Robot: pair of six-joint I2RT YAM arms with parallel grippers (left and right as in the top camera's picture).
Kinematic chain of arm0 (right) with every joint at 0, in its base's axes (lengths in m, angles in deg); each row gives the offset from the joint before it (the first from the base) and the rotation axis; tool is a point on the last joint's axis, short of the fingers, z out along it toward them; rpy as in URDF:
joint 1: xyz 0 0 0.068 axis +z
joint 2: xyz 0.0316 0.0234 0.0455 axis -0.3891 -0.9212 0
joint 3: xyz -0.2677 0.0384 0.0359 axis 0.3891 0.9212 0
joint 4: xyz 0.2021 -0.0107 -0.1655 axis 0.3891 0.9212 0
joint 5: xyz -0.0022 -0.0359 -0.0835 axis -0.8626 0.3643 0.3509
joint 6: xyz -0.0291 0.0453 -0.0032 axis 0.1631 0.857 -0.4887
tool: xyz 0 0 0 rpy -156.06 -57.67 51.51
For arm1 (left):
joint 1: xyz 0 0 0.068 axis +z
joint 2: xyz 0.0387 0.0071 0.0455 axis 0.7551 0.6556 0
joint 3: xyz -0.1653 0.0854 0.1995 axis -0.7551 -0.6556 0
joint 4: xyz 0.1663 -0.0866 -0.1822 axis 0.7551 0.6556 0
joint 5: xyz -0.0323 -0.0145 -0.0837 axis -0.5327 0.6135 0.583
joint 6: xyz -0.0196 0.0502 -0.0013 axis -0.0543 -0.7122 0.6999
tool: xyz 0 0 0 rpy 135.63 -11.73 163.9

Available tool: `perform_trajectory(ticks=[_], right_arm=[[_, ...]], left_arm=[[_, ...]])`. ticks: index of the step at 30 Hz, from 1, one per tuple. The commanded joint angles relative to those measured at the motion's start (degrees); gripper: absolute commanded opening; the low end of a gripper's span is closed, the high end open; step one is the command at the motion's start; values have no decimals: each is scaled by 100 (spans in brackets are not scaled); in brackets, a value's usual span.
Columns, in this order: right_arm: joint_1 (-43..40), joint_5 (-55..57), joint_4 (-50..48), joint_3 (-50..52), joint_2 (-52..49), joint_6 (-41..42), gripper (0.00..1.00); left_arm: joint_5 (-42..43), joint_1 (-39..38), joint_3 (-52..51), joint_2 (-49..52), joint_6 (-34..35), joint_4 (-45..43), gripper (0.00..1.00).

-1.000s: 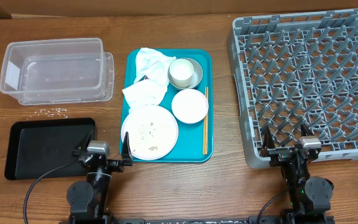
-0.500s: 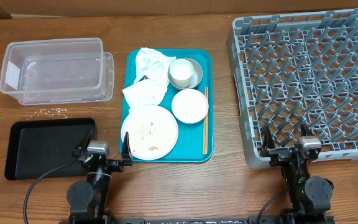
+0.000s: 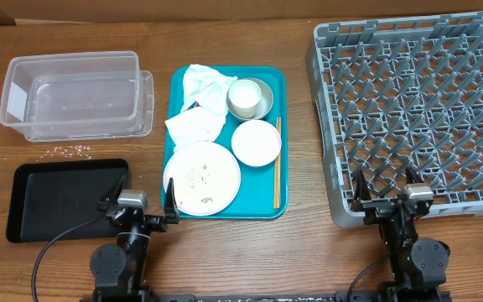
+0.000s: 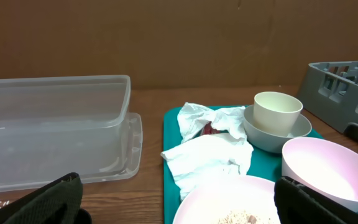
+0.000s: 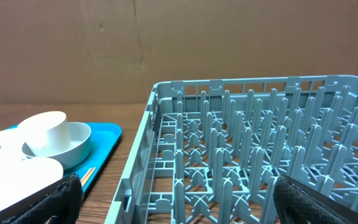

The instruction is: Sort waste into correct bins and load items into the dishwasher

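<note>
On the teal tray are two crumpled napkins (image 3: pixel 206 85), a plate (image 3: pixel 202 176) with food scraps, a small white bowl (image 3: pixel 256 143), a white cup (image 3: pixel 243 97) in a grey-green bowl (image 3: pixel 264 104), and chopsticks (image 3: pixel 277 164). A red wrapper (image 4: pixel 209 129) peeks from the napkins. Loose rice (image 3: pixel 70 151) lies on the table between the clear tub (image 3: pixel 70 92) and the black tray (image 3: pixel 65 197). The grey rack (image 3: pixel 418 109) stands at the right. My left gripper (image 3: pixel 139 204) is open and empty at the plate's near edge. My right gripper (image 3: pixel 390 200) is open and empty at the rack's front wall.
The teal tray (image 3: pixel 179 80) sits mid-table between the tub and the rack. The tub's lid (image 3: pixel 147 105) lies under it. Brown cardboard walls the far table edge. Bare wood runs along the front around both arm bases.
</note>
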State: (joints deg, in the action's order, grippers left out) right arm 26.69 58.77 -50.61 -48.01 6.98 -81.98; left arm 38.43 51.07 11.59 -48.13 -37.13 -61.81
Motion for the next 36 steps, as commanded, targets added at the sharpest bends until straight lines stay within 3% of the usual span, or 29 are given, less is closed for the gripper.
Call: perform_trajectory(ticks=[1,13,15,19,23,25,32,36], right_arm=[[-28,-26,-37,59,68,-24,100],[-28,-26,-37,59,68,-24,100],[-28,-28,-37,59,68,-24,100],[-28,-26,-37,59,68,-24,100],[-28,-28,-37,59,68,-24,100],[-28,-28,-37,59,68,-24,100],[-28,-28,-37,59,68,-24,100],[-28,-26,-37,59,68,-24,100]], left_arm=[[-61,-15,-39,-70,-125,-2,100],[-4,-15,-39,-68,-17,-90,100],[575,-22,-39,-70,575,-280,100],[2542,-22,-39,-70,2586,-737,100],[3005,-20,-39,-70,3779,-868,100],[3062,-20,-39,-70,3926,-1029,100],[3512,-20,-33,-70,3821,-2846,100],[3423,-13,214,-68,3176,-2765,100]])
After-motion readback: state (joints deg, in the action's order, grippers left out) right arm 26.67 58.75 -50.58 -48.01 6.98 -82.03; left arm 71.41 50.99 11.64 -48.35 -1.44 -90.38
